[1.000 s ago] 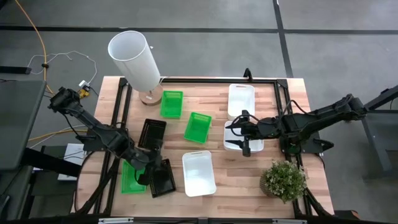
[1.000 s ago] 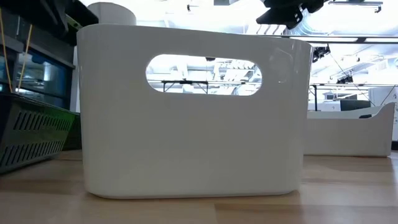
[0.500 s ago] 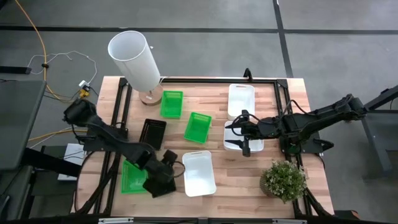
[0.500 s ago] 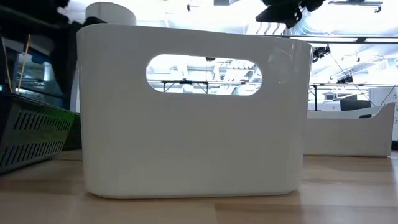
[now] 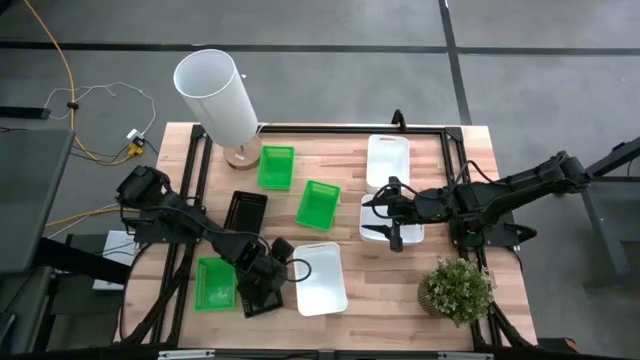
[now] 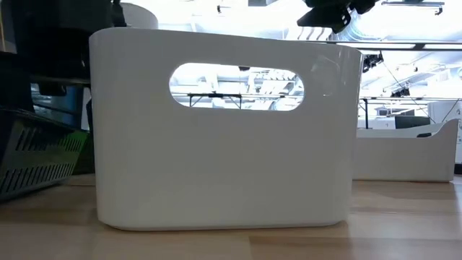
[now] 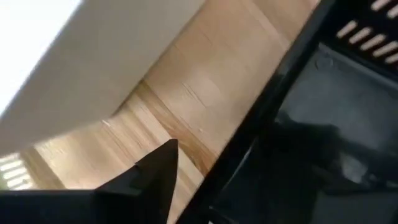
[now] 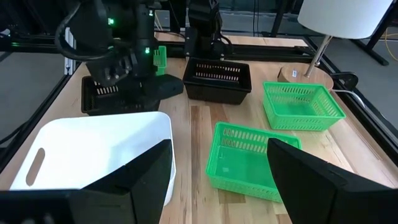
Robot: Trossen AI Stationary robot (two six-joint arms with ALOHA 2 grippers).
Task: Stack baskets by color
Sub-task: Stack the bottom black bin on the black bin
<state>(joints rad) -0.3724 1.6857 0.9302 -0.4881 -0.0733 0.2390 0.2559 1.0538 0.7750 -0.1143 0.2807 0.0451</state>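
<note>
Near the front left, my left gripper (image 5: 263, 283) stands open over a black basket (image 5: 262, 298), pointing steeply down. One finger (image 7: 152, 177) is outside the basket's long rim (image 7: 273, 106), over bare wood beside a white basket (image 5: 320, 278). The other finger is lost against the dark inside. A green basket (image 5: 215, 283) lies just to the left. Farther back are a second black basket (image 5: 245, 212) and two green ones (image 5: 276, 167) (image 5: 318, 203). My right gripper (image 5: 392, 215) hangs open above a white basket (image 5: 390, 222). Another white basket (image 5: 388, 158) lies behind it.
A tall white cylinder on a wooden base (image 5: 215, 95) stands at the far left corner. A small potted plant (image 5: 457, 288) sits at the near right corner. Bare wood shows between the green baskets and the white ones on the right.
My left gripper has moved toward the table's right edge and downward, from between the green and black baskets to over the black one. Its wrist has rolled on the way. My right arm has kept still.
</note>
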